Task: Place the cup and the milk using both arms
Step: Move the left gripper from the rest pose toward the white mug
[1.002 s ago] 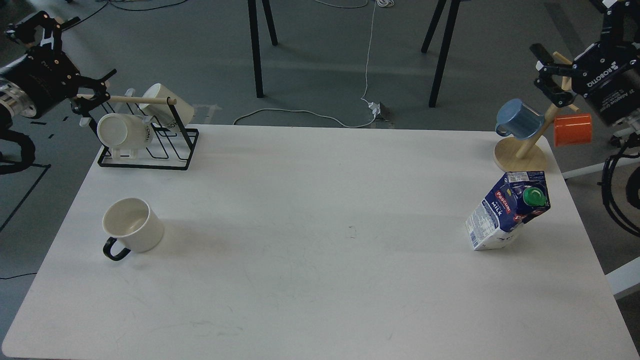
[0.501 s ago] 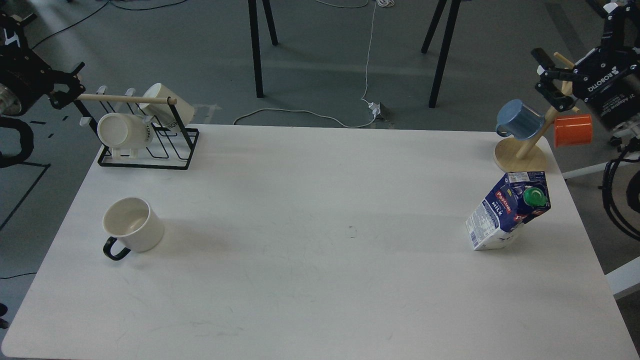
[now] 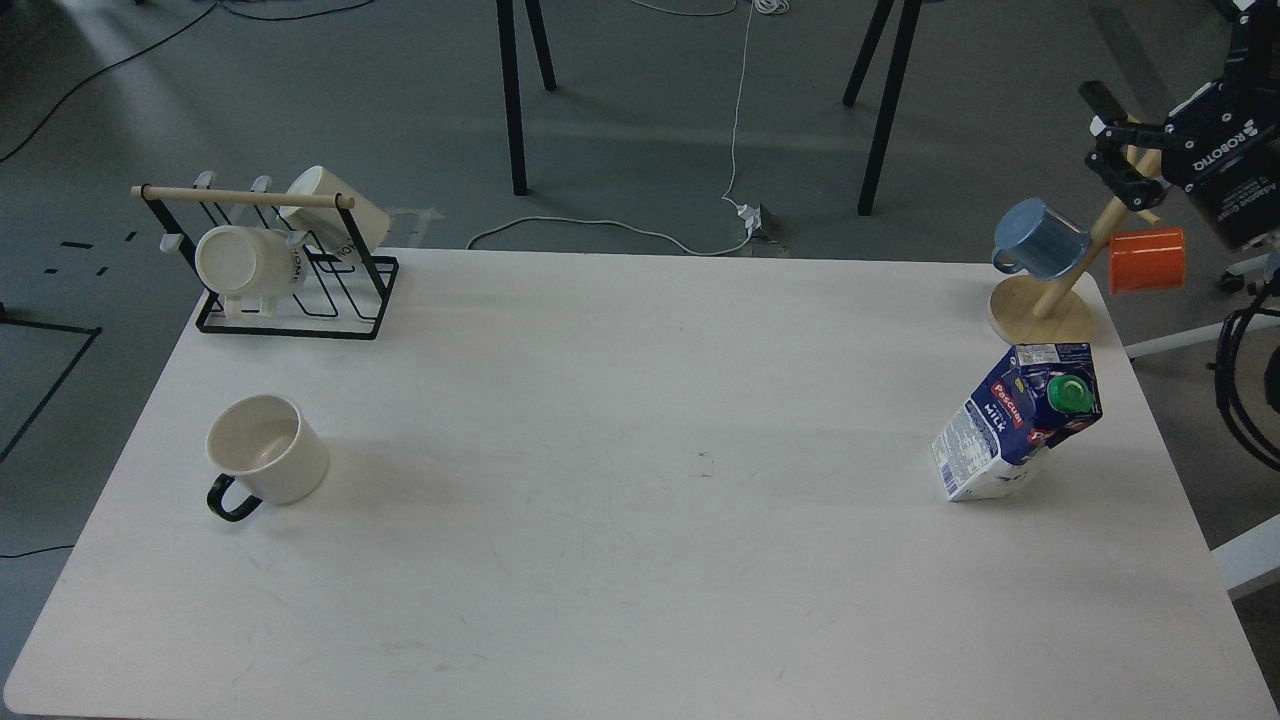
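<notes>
- The cup [image 3: 267, 461] is seen standing at the table's [image 3: 640, 600] left, the milk [image 3: 1018, 420] at its right.
- The right gripper [image 3: 1118, 150] is held open, empty; the left is out of view.
- The tall milk could be toppled by an off-centre grasp.

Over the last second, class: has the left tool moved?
Yes. It was by the black wire rack's wooden bar, then slid left out of view; the rack stayed put.

Milk [image 3: 1018, 420]: "Pascual", "MILK". Right gripper [image 3: 1120, 140]: "ROBOTIQ".
</notes>
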